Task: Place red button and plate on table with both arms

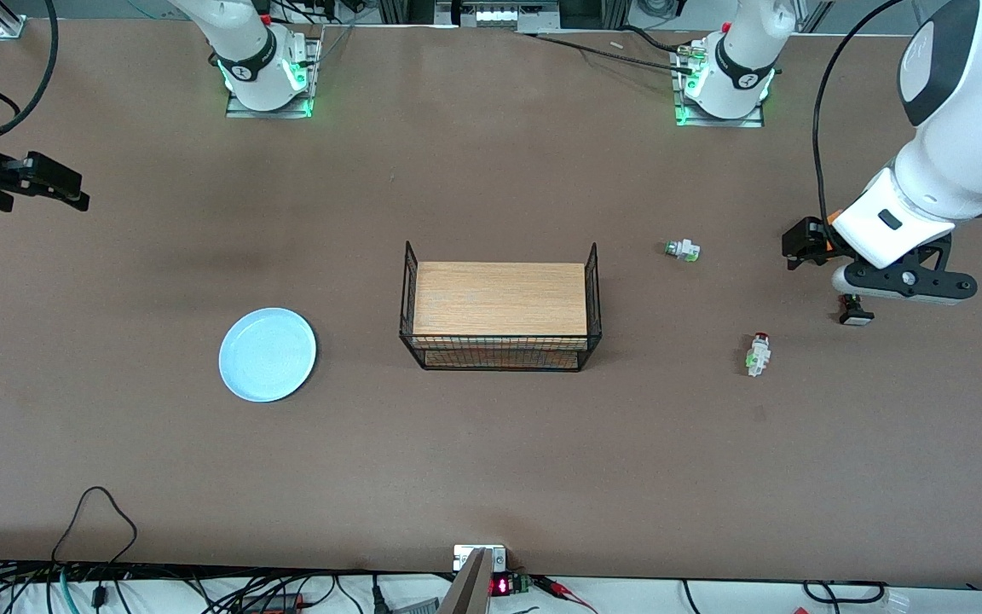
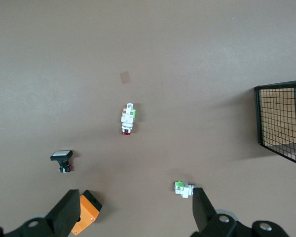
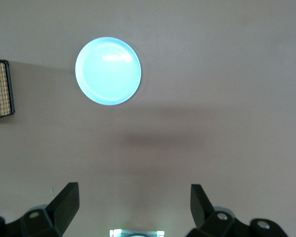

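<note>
Both pincers gape wide, holding nothing — left pincer point(image 2: 133, 217) over the table point(image 1: 491, 477), right pincer point(image 3: 134, 210) likewise.

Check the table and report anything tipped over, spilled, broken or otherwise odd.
Nothing spilled or visibly broken. The red button and the white-and-green piece both lie on their sides on the table, toward the left arm's end. The plate sits flat, and the wire rack stands upright.

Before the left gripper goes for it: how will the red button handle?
The red button lies on its side on the table, so a nudge may roll or spin it. Small, hard-looking plastic: likely light and rigid. Its stepped body could slip between fingers.
</note>
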Controlling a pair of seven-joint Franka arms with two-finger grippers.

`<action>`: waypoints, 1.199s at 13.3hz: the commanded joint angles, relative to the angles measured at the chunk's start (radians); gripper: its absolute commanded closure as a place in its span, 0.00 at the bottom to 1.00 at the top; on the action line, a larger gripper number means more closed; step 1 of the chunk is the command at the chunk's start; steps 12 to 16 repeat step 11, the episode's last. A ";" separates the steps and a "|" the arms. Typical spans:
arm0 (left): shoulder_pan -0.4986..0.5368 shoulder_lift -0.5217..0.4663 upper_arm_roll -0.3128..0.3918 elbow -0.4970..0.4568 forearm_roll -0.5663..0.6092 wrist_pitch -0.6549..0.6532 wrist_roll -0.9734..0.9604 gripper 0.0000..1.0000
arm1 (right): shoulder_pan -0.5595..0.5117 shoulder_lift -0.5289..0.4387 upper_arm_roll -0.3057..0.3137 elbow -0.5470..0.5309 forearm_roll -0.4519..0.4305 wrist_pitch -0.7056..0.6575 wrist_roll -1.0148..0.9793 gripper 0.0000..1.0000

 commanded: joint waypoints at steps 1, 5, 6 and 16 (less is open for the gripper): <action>0.010 -0.063 0.001 -0.062 -0.028 0.004 0.027 0.00 | -0.007 -0.005 0.004 0.007 -0.001 -0.025 0.003 0.00; 0.045 -0.116 0.004 -0.146 -0.080 0.064 0.027 0.00 | -0.005 -0.002 0.003 0.019 0.003 -0.090 0.005 0.00; 0.045 -0.114 0.004 -0.139 -0.080 0.052 0.027 0.00 | -0.004 0.003 0.003 0.021 0.003 -0.100 0.005 0.00; 0.046 -0.079 0.005 -0.079 -0.079 -0.013 0.024 0.00 | 0.001 0.018 0.004 0.028 0.000 -0.093 0.006 0.00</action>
